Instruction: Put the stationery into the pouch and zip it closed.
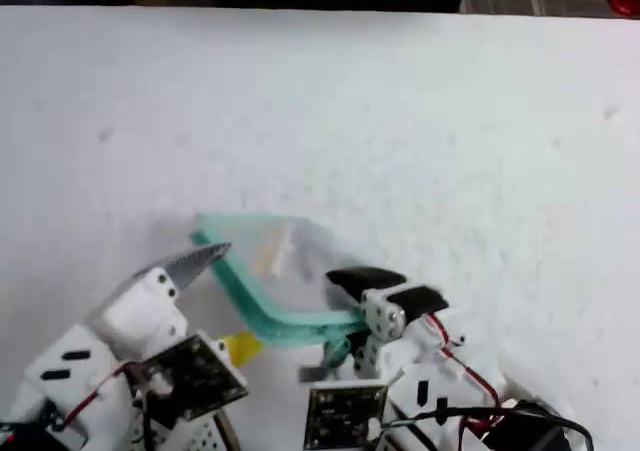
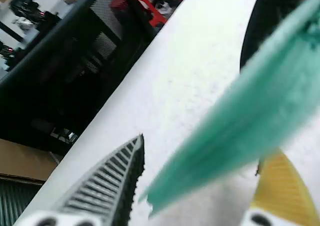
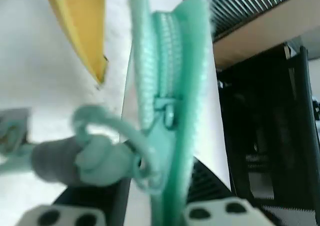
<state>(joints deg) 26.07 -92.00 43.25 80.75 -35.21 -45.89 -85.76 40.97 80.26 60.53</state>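
Zipper pull (image 3: 100, 158) hangs nearest my right wrist camera, on the teal edge of the pouch (image 1: 300, 266) on the bench (image 1: 450, 121). Left gripper (image 1: 242, 296) stands spread astride that edge; whether the right gripper (image 1: 380, 291) grips, I cannot tell. I'd clamp left, then draw the pull steadily.

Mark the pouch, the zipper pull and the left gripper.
pouch (image 1: 305, 271), high view, clear face.
zipper pull (image 3: 106, 159), right wrist view, teal knot.
left gripper (image 1: 245, 297), high view, midway between fingertips, astride teal edge.
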